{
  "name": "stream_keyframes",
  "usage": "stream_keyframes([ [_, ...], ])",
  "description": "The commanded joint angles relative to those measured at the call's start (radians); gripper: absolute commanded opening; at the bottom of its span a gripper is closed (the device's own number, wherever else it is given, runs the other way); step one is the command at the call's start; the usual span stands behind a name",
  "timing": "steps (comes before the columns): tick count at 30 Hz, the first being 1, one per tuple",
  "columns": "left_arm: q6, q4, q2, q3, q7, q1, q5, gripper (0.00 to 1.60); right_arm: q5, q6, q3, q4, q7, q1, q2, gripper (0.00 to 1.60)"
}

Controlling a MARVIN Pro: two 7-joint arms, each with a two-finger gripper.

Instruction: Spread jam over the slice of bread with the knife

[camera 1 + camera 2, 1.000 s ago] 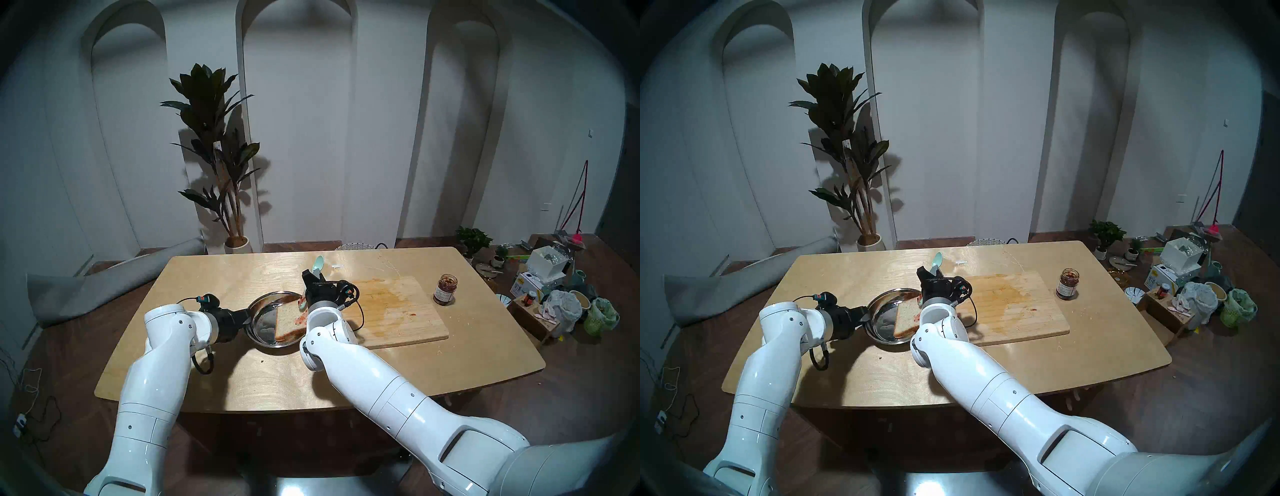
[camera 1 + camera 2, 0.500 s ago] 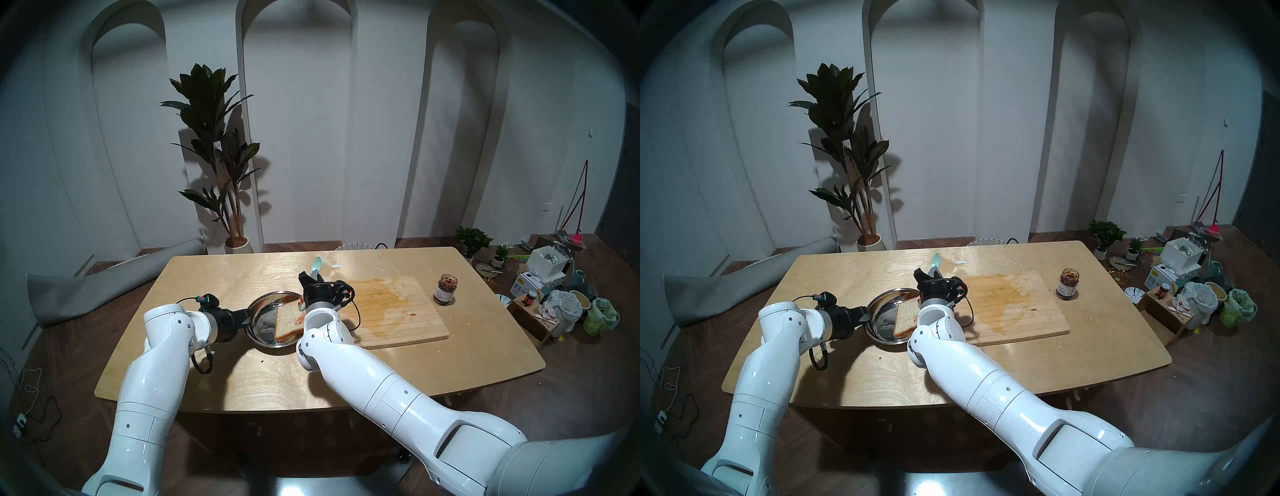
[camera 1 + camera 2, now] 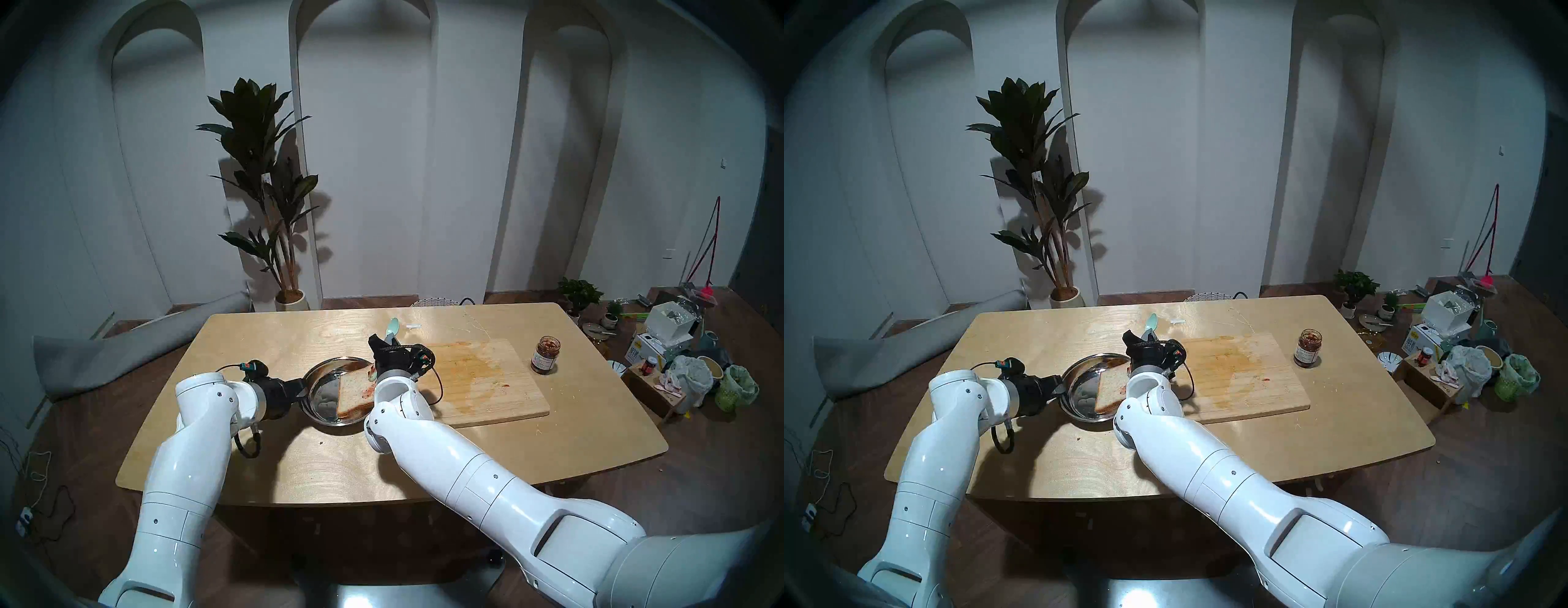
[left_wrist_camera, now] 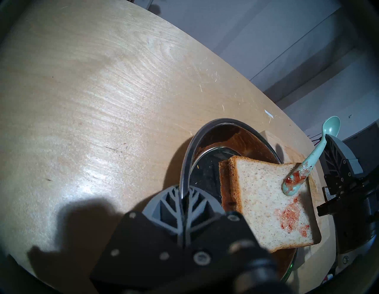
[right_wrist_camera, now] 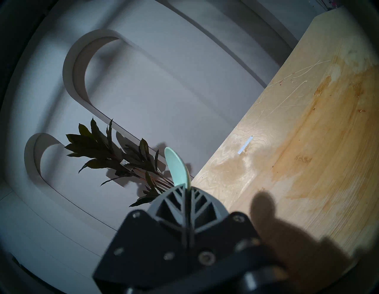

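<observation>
A slice of bread (image 4: 264, 201) lies tilted in a steel plate (image 4: 188, 156), with a red jam smear (image 4: 291, 217) near its right edge. My left gripper (image 4: 183, 192) is shut on the plate's left rim, also seen from the head (image 3: 303, 388). My right gripper (image 3: 384, 339) is shut on the mint-green knife (image 4: 313, 156), whose rounded end points up (image 5: 174, 164). The knife's lower end, coated with jam, rests on the bread's far right corner. The jam jar (image 3: 546, 354) stands open on the table to the right, away from both grippers.
A stained wooden cutting board (image 3: 488, 382) lies right of the plate, under my right wrist. A small white strip (image 3: 412, 326) lies near the table's far edge. Boxes, bags and a red-lidded jar (image 3: 649, 366) clutter the floor at the right.
My right wrist has drifted slightly left and the knife's upper end has tipped a little to the right, its lower end staying on the bread. The left arm and plate have not moved.
</observation>
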Motion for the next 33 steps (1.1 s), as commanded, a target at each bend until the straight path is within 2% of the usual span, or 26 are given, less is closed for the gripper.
stream_keyframes([
  [1, -0.007, -0.013, -0.002, -0.005, -0.002, -0.021, -0.004, 0.0, -0.002, -0.007, 0.021, -0.001, 0.016, 0.028, 0.02, 0.0],
  [13, -0.01, -0.015, -0.001, 0.0, 0.004, -0.019, -0.006, 0.0, 0.013, -0.014, 0.056, -0.012, 0.033, 0.024, 0.048, 0.0],
  [26, -0.013, -0.021, -0.004, 0.005, 0.01, -0.016, -0.008, 0.0, 0.039, -0.017, 0.096, -0.084, 0.042, 0.024, 0.084, 0.0],
  [28, -0.011, -0.023, -0.003, 0.007, 0.013, -0.016, -0.007, 0.2, 0.055, -0.014, 0.102, -0.101, 0.048, 0.018, 0.084, 0.0],
  [29, -0.012, -0.023, -0.004, 0.007, 0.014, -0.016, -0.007, 0.4, 0.058, -0.015, 0.103, -0.11, 0.046, 0.015, 0.085, 0.0],
  [31, -0.012, -0.025, -0.005, 0.008, 0.014, -0.014, -0.008, 0.65, 0.066, -0.018, 0.107, -0.133, 0.048, 0.008, 0.089, 0.0],
  [32, -0.013, -0.026, -0.006, 0.008, 0.014, -0.013, -0.008, 0.67, 0.07, -0.019, 0.111, -0.147, 0.044, 0.005, 0.092, 0.0],
  [33, -0.015, -0.027, -0.006, 0.008, 0.014, -0.012, -0.009, 1.1, 0.074, -0.023, 0.115, -0.156, 0.045, 0.004, 0.094, 0.0],
])
